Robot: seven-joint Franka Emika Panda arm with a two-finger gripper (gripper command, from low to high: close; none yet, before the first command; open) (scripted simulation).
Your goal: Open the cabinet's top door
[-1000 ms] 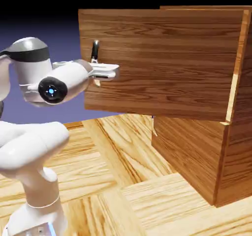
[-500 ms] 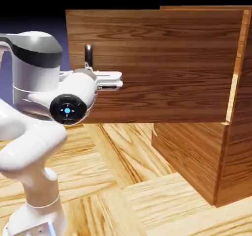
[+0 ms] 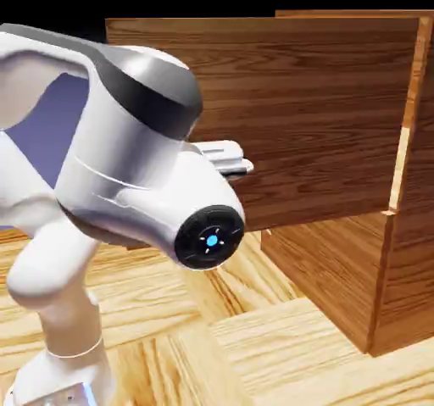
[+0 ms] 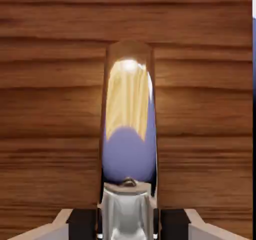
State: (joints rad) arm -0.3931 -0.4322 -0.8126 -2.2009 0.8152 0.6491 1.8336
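Exterior view: the white arm fills the left half of the scene, its grey-capped joint swung close to the lens and a round black cap with a blue light facing outward. Behind it stands the cabinet of reddish-brown grained wood, set on a worktop of pale wooden planks. The top door hangs swung well out from the cabinet body, its wide panel stretching across toward the picture's left, hinged at the right where a bright seam shows along the cabinet's edge. The lower part of the cabinet stands closed beneath it. Only the pale tip of the gripper pokes out past the big joint, lying against the door's face; the arm hides the door's handle from this side.

Hand view: grained wood fills the frame, and a shiny rounded bar, the handle, runs up the middle, mirroring pale yellow and blue-violet. Its lower end sits between the two grey fingertips at the bottom edge, with the metal post of the handle just beneath it. The jaws are clenched on this handle, drawn nearly together around it. A sliver of pale backdrop shows at the frame's far right edge, beyond the door panel.
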